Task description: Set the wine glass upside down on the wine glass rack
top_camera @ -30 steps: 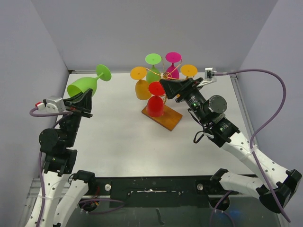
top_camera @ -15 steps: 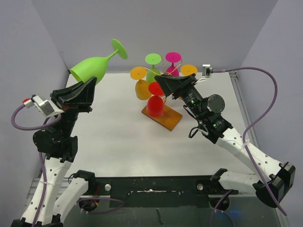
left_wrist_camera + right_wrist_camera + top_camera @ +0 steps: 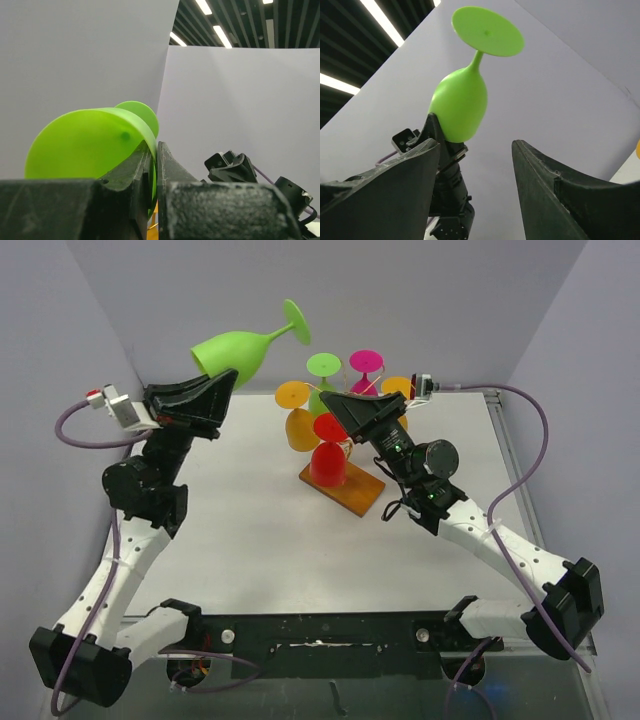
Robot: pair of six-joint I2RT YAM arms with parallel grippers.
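I see left gripper (image 3: 218, 388) pinching rim of lime wine glass (image 3: 243, 348), glass aloft, left of wine glass rack (image 3: 355, 495), foot pointing rackward. Right gripper (image 3: 335, 405) fingers spread, empty, beside rack.

We see bright, even light from above; ceiling strip lamps (image 3: 220, 30) show in both wrist views. Shadows on the table (image 3: 250, 510) are soft and faint. The left claw (image 3: 154, 165) looms close, grainy and out of focus; our overhead view is sharp.
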